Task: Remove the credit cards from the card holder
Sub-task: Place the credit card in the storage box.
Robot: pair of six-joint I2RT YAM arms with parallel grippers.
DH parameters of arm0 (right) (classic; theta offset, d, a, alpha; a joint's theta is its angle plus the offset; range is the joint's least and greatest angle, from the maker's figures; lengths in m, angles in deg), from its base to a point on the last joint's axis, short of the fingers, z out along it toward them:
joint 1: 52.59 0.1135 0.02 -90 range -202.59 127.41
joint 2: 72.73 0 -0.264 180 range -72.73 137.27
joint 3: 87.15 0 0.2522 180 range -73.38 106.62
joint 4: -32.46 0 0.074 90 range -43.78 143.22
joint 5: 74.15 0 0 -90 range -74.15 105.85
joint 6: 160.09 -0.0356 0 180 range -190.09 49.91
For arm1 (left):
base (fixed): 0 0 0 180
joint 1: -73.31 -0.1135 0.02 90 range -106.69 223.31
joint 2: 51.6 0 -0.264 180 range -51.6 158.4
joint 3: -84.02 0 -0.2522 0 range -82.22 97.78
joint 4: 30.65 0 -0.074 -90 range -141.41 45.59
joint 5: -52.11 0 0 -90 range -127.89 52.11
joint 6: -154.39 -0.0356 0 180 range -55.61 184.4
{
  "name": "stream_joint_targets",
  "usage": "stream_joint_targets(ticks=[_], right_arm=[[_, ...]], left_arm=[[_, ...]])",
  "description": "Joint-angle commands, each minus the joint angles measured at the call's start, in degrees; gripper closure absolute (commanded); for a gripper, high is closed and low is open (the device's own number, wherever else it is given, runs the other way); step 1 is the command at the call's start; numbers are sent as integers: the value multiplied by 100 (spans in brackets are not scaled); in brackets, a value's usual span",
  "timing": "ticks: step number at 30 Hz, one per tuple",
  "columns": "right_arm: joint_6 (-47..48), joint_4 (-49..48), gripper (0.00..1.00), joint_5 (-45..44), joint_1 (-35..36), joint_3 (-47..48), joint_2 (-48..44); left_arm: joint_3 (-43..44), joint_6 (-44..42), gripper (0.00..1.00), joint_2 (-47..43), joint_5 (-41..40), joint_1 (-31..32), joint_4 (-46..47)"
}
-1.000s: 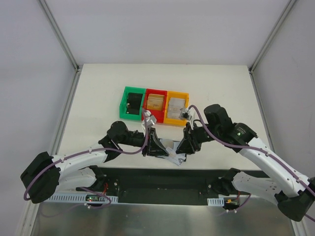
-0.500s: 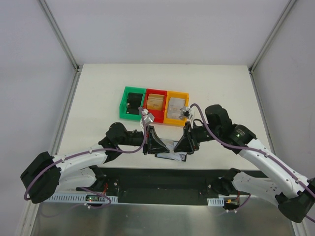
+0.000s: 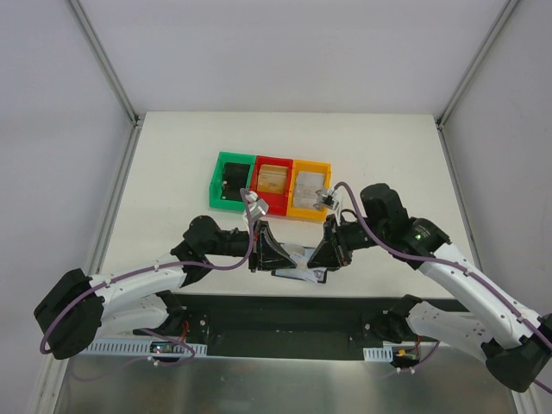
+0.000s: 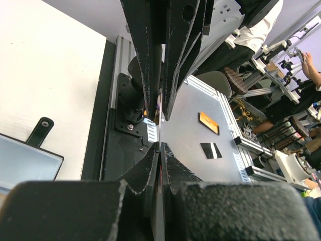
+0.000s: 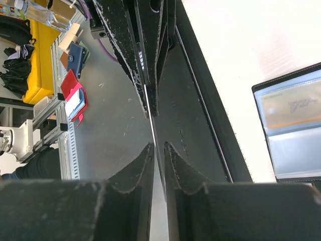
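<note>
holder position: the card holder (image 3: 297, 274) is lying open and flat on the table (image 3: 172, 155), right by the near edge. It sits low between the two gripper tips.
holder axis: the long side runs roughly left-right along that edge, a bit skewed. The inner panels face up.
holder tab: the left wrist cam catches a small black tab (image 4: 40, 131) sticking out past one corner. Can't make it out from the top view.
holder contents: on the right wrist cam, one bluish-grey panel has a tan-gold card (image 5: 287, 108) sitting in its pocket. The panel next to it looks plain.
right gripper (image 3: 316, 259): fingers pinched on a thin pale card (image 5: 150, 118), seen edge-on as a bright sliver between them. It's held well above the holder.
left gripper (image 3: 281, 259): fingers pressed together with only a hairline slit. Honestly can't tell if anything is pinched in there.
grippers: tips face each other over the holder, near but apart.
green bin (image 3: 217, 177): holds a chunky black object (image 3: 233, 181).
red bin (image 3: 280, 207): tan-gold cards (image 3: 273, 179) inside, lying flat.
orange bin (image 3: 304, 211): a pale grey-white card (image 3: 308, 184) inside, lying flat.
bins: three in a row, touching side by side, farther back on the table than the holder.
</note>
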Motion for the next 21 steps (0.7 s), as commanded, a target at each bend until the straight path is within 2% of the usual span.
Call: stream_joint_targets(ticks=[1,6,11,21], right_arm=[[145,-9,84,144,-30,132,-56],[119,-27,77,126,-30,185,-48],[128,-18,75,135,-21,238,5],[128,-44,97,118,-21,229,40]], left_arm=[[36,18,100,-24,24,-8,294],[62,36,100,46,129,-9,303],[71,54,100,90,173,-17,303],[71,89,100,151,270,-17,329]])
